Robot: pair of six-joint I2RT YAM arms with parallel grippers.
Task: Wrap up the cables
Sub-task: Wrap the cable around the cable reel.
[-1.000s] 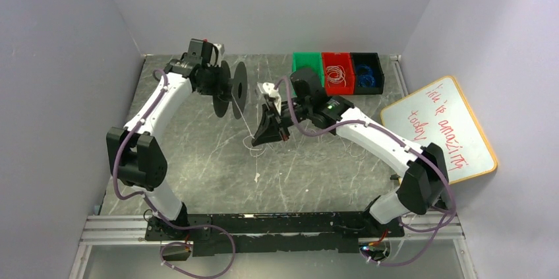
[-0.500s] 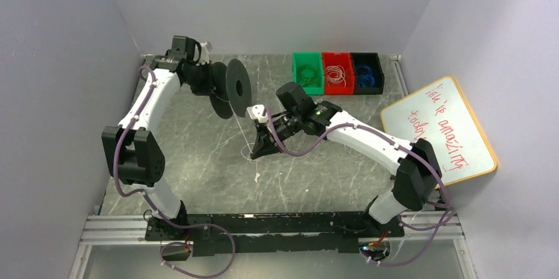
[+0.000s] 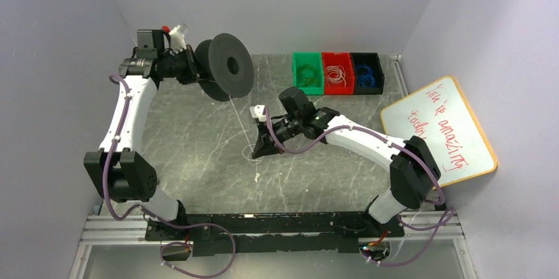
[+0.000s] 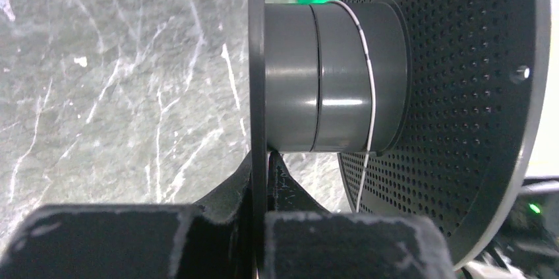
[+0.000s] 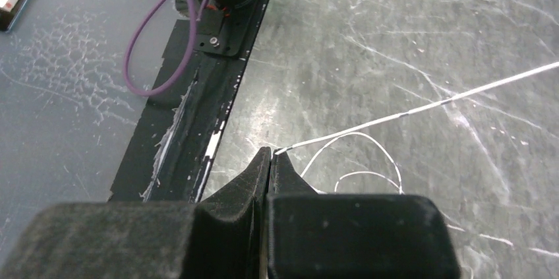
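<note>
My left gripper (image 3: pixel 192 68) is shut on the near flange of a black spool (image 3: pixel 225 66), held high at the back left. In the left wrist view the spool's grey hub (image 4: pixel 323 104) carries one turn of thin white cable (image 4: pixel 368 88), and my left gripper (image 4: pixel 264 160) pinches the flange edge. The white cable (image 3: pixel 241 125) runs taut from the spool down to my right gripper (image 3: pixel 254 154), which is shut on it well above the table. In the right wrist view my right gripper (image 5: pixel 271 153) pinches the cable (image 5: pixel 422 106); loose loops (image 5: pixel 369 160) lie beside it.
Green (image 3: pixel 306 72), red (image 3: pixel 337 72) and black (image 3: pixel 367 72) bins of coiled cables stand at the back. A whiteboard (image 3: pixel 440 130) leans at the right. The black base rail (image 3: pixel 270 225) runs along the near edge.
My left arm has swung the spool up and to the left, turning its face toward the camera. My right gripper has moved lower with the cable.
</note>
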